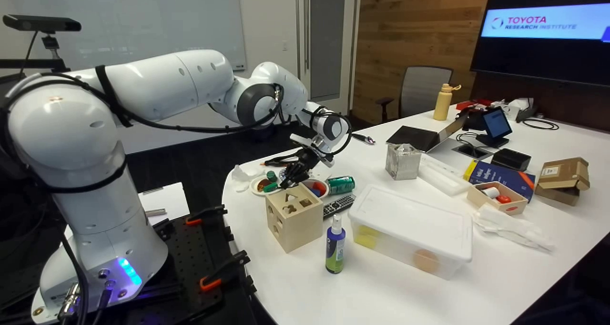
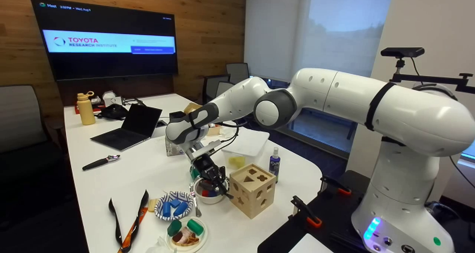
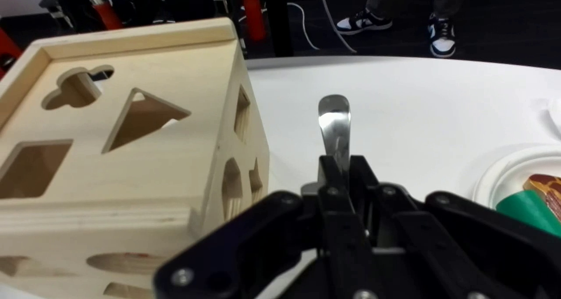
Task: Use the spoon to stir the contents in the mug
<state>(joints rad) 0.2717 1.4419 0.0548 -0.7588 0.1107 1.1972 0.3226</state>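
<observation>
A white table (image 1: 381,291) stands before me. In an exterior view, the claw (image 1: 287,182) slants down behind the wooden box (image 1: 294,220). In an exterior view, the white bowl (image 2: 207,200), probably the stirring vessel, lies at nine o'clock from the claw's tips. Wrist view: the claw clamps the spoon (image 3: 335,121), handle toward twelve o'clock, stirring end hidden.

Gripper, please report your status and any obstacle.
Gripper shut on presumed spoon, handle end showing. White bowl with coloured pieces nearby; no mug recognisable. Wooden shape box close beside, possible obstacle.
</observation>
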